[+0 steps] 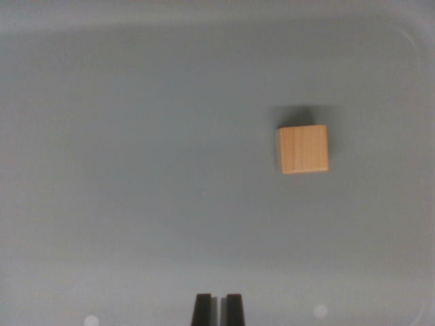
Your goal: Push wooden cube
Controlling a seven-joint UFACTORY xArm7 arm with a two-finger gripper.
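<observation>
1. The small, light-brown wooden cube (pixel 303 149) sits alone on the smooth grey table (pixel 136 170). It is right of the middle in the wrist view and farther away than the gripper.
2. Only the two black tips of the gripper (pixel 218 310) show, at the near edge, in the middle. They stand very close together with just a thin gap, and nothing is between them. So the gripper looks clenched and holds nothing.
3. The cube and the gripper are well apart. They do not touch yet.
4. I think the push has not started. The gripper needs to line up with the cube first, so it should slide to the right.
5. Keeping the tips shut would be good. Then they make one flat bumper.
6. It should go low, close to the table, and meet the middle of the cube's near side. A hit on a corner may make the cube spin away.
7. A slow, straight push looks best.
</observation>
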